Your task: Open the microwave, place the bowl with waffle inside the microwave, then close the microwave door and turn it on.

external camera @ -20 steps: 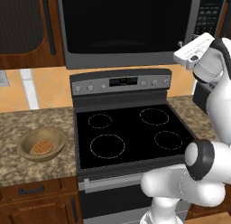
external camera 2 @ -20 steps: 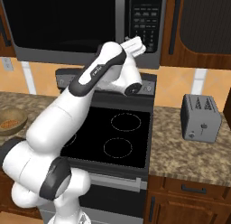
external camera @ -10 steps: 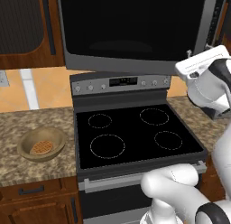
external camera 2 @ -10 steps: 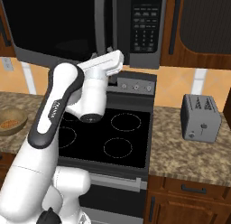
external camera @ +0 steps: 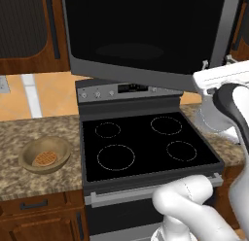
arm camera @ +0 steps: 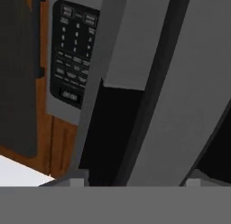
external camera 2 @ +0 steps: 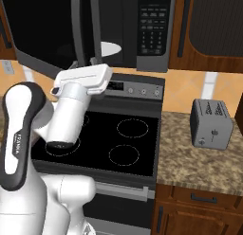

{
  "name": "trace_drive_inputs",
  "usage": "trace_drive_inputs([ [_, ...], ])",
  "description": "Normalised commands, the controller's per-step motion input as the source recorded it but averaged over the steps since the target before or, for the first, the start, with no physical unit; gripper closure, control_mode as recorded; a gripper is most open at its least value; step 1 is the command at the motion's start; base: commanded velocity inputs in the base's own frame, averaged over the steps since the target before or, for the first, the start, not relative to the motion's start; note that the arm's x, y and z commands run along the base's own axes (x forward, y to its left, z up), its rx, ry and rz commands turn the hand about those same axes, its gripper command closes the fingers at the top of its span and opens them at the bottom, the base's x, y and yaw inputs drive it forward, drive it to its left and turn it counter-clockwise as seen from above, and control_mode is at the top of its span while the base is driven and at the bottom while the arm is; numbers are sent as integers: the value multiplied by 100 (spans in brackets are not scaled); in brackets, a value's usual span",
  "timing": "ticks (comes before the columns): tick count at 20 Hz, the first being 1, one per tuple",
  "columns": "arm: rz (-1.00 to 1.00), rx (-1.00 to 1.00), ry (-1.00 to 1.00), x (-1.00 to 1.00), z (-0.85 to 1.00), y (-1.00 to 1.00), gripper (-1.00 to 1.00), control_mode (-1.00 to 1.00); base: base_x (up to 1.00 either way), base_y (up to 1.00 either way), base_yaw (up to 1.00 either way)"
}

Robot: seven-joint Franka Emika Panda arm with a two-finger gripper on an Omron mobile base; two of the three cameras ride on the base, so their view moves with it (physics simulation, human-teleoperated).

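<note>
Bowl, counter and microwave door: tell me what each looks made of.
The bowl looks like wood: tan-brown, matte, with no shine. The counter looks like polished granite or similar stone: speckled brown and grey. The microwave door, swung partly open, looks like grey metal or painted plastic around dark tinted glass: the pane gives a faint reflection. All of this is rendered, so the look is only a hint.

A: quick count? I see one microwave (external camera 2: 142,25), one stove (external camera: 146,147) with four burner rings.

B: yep, plus one bowl (external camera: 45,154) holding one waffle (external camera: 44,159), one toaster (external camera 2: 212,124), one turntable plate (external camera 2: 110,48).
</note>
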Motion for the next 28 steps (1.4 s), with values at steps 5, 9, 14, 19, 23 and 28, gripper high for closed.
trace_drive_inputs([
  [5, 45, -11, -2, -100, -15, -96, -100, -100, 0, 0, 0],
  [9, 61, -32, 2, -100, -28, -43, -100, -100, 0, 0, 0],
  [14, 67, -45, -3, -100, -3, -22, -100, -100, 0, 0, 0],
  [19, 54, -58, -8, -100, -15, -17, -100, -100, 0, 0, 0],
  [23, 33, -60, -20, -100, -4, 0, -100, -100, 0, 0, 0],
  [28, 30, -60, -24, -100, 0, 4, -100, -100, 0, 0, 0],
])
